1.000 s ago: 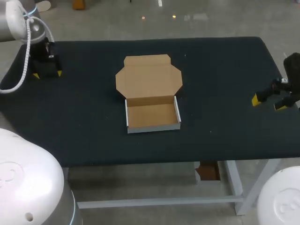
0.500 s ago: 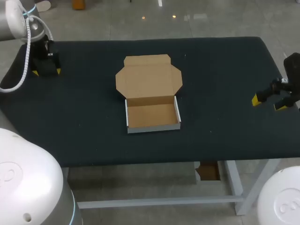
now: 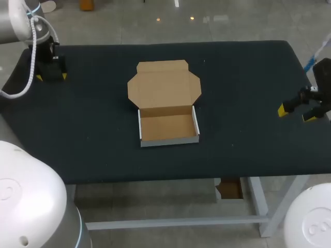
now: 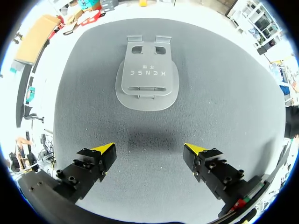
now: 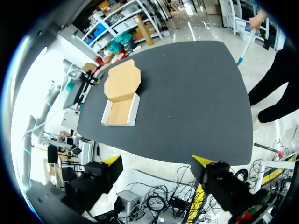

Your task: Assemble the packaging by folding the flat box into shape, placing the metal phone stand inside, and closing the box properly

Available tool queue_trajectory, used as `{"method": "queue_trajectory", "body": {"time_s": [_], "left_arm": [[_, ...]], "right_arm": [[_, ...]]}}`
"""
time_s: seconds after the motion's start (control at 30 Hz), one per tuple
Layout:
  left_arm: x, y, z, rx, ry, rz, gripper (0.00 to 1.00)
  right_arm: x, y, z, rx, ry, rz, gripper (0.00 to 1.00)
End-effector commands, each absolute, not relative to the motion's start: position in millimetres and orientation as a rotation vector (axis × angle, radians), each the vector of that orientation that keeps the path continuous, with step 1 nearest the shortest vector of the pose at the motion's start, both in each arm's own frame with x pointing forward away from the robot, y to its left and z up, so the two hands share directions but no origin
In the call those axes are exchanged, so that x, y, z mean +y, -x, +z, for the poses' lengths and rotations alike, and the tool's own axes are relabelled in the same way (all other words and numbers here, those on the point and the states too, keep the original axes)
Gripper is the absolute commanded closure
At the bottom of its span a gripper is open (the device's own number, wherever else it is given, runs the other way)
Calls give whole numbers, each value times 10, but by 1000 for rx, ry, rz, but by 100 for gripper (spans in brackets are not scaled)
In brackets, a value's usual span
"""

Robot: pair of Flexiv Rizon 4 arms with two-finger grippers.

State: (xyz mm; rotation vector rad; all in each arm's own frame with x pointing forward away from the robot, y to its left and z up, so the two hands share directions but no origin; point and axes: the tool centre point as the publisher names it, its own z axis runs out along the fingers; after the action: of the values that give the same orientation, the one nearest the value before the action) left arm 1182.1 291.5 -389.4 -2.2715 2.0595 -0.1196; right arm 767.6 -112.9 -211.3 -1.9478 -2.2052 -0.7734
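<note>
Left end effector (image 4: pixel 148 148) spread above the counter (image 3: pixel 248 77) at far left, flat phone stand (image 4: pixel 147 79) just ahead, right end effector (image 3: pixel 295 114) spread at right edge, box (image 3: pixel 168 126) open mid-counter; likely risk: thin flat stand skids out of a shallow pinch.

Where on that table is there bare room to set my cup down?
The table is bare on both sides of the open box: one wide stretch toward the right gripper, another toward the left gripper. A narrower strip runs along the near edge. The far left corner is crowded: there the left gripper hangs over the phone stand.
</note>
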Motion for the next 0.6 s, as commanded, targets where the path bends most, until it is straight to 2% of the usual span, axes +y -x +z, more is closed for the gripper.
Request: {"method": "queue_trajectory", "body": {"time_s": [0.03, 0.6], "left_arm": [[2943, -11952, -3939, 2078, 2284, -96, 0], [2972, -12147, -3958, 2076, 2270, -107, 0]], "right_arm": [[-1134, -7666, -2090, -2204, 1945, -771, 0], [-1134, -7666, -2090, -2204, 1945, -771, 0]]}}
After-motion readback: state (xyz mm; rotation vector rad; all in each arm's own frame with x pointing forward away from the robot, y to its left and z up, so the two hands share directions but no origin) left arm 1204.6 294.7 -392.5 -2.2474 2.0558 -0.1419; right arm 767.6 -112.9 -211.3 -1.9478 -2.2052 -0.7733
